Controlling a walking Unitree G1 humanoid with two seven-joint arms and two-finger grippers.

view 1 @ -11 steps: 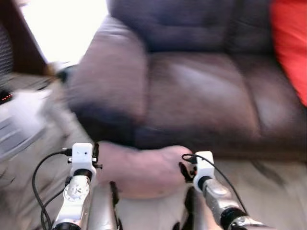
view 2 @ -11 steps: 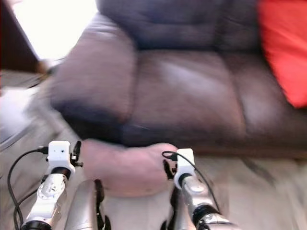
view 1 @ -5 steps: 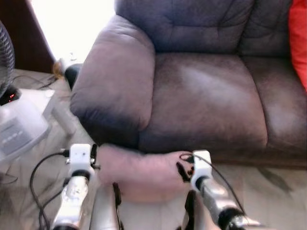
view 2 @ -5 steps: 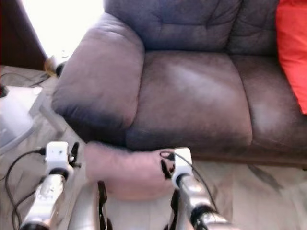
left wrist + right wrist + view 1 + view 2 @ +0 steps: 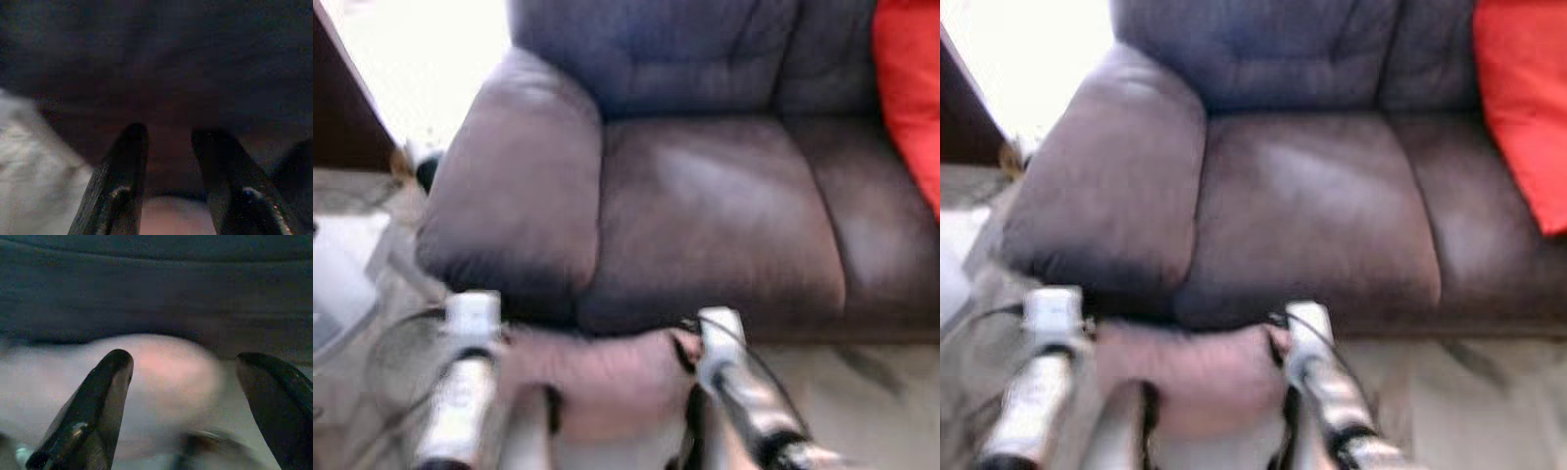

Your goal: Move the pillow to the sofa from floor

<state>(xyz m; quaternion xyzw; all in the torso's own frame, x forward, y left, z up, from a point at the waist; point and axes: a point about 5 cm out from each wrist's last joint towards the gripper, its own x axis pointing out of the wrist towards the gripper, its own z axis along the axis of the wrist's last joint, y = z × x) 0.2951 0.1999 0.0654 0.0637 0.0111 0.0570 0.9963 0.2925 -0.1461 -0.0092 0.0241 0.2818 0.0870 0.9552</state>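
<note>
Right gripper has its two black fingers spread wide with the pillow right in front of them; left gripper is parted too, holding nothing, up against the pillow's other end. The pillow's a soft, pinkish, squashy lump on the pale floor, butted against the base of the brown suede-looking sofa. Looks like the squeeze-from-both-sides stage; next it needs pressing in and lifting onto the seat.

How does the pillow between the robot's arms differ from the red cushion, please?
The pillow is pale pink; the red cushion is bright red. The pillow sits low, in front of the sofa, between the arms; the red cushion leans upright on the sofa's right end. Both look soft.
</note>
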